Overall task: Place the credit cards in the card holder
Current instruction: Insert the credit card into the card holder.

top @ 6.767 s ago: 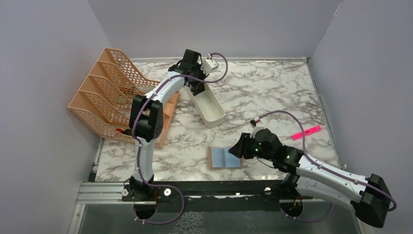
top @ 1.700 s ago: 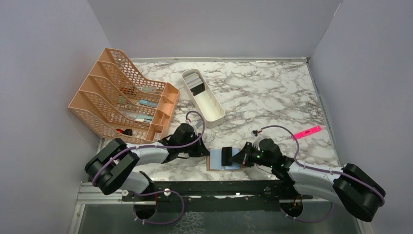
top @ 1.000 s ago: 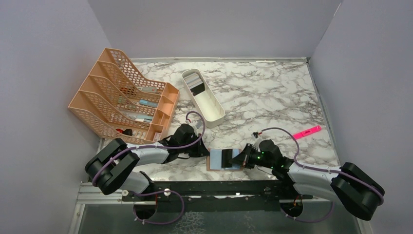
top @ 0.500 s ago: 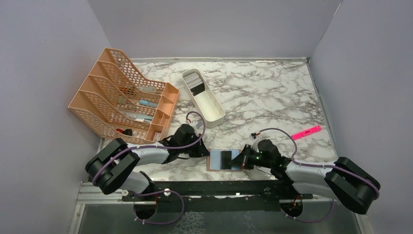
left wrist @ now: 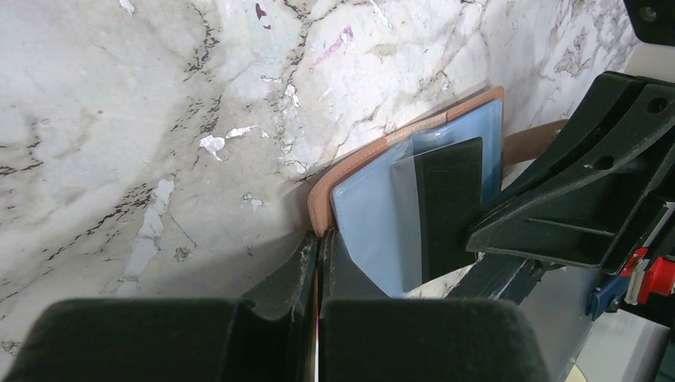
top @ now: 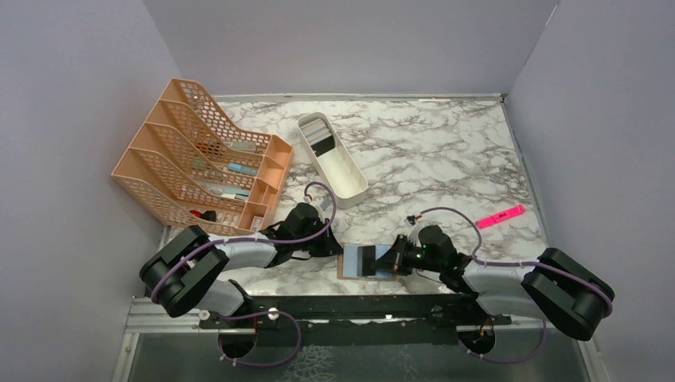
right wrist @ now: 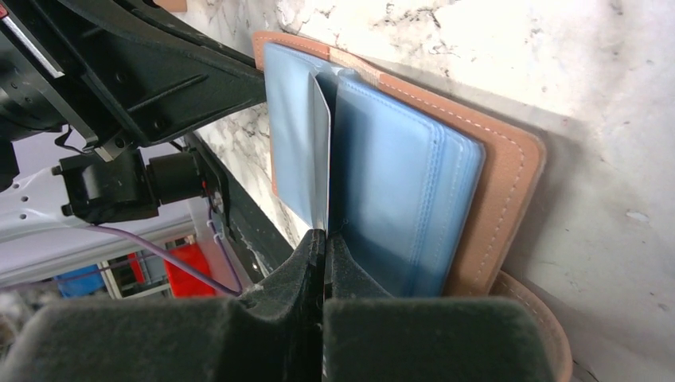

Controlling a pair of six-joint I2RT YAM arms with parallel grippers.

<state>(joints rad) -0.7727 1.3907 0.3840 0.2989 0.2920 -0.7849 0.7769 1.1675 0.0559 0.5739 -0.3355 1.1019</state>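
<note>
- Top external: A tan leather-look folding card holder (top: 350, 263) lies open, blue pockets up, at 6 o'clock on the marble-patterned bench (top: 446, 159), between the two arms. The left claw (top: 334, 248) meets its 9 o'clock edge and the right claw (top: 396, 259) its 3 o'clock edge. A dark grey rectangular credit card (top: 368, 259) lies over the pockets, at 9 o'clock from the right claw, which is the nearer of the two. The card's long axis seems to run 12 to 6, across that claw's reach. More cards (top: 320, 134) wait in a white oblong tray (top: 356, 183) at 11 o'clock from the holder, well apart.
- Left wrist: The left claw (left wrist: 317, 247) is clenched, its tips touching the holder's (left wrist: 398, 135) near corner. Whether it pinches the leather cannot be told. The dark card (left wrist: 446, 207) sits at 3 o'clock, above the blue pockets, with the right claw's black frame against its 3 o'clock side.
- Right wrist: The right claw (right wrist: 322, 239) is clenched on the card's near edge. The card (right wrist: 321, 143) runs edge-on toward 12 o'clock, into a slot between the blue pockets of the holder (right wrist: 493, 207). The coming move, by judgement, turns on that line: a push straight ahead would seat the card, and the claw could then let go.
</note>
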